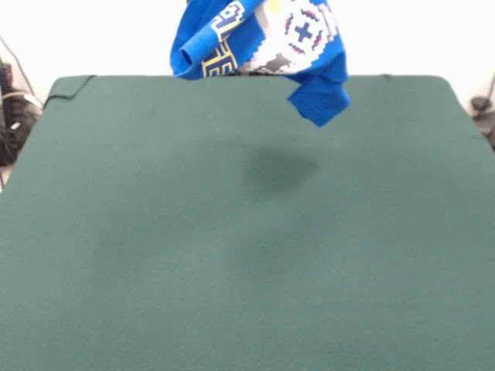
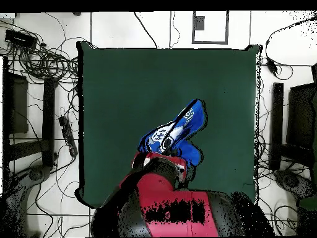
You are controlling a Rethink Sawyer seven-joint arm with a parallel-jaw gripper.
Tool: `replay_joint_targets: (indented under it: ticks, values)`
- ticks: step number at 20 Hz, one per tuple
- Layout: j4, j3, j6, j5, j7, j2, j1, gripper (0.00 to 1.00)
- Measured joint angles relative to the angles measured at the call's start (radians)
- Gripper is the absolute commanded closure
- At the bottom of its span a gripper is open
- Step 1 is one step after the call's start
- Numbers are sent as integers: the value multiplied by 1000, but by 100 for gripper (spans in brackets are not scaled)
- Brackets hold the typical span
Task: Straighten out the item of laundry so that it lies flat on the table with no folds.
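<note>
Bright blue T-shirt (image 1: 313,85) with white-grey emblem, yellow-outlined lettering; dark green table (image 1: 232,270).

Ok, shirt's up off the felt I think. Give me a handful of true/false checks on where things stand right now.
1. The blue T-shirt hangs bunched in the air above the green table. True.
2. The T-shirt lies spread flat with no folds. False: it is crumpled and lifted, with only its shadow on the felt.
3. The round emblem on the T-shirt shows in the front view. True.
4. A second garment lies on the table. False: the T-shirt is the only laundry in view.
5. The gripper can be seen plainly open. False: at the end of the red arm, it is closed on the T-shirt.
</note>
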Motion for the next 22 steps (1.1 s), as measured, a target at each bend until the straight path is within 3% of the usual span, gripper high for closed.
replay_joint_targets:
  ticks: [10, 17, 22]
  values:
    - [-40, -80, 103, 70, 47, 4, 72, 100]
    - [-72, -167, 76, -78, 189, 86, 190, 100]
    - [-26, -175, 6, 89, 254, 156, 170, 100]
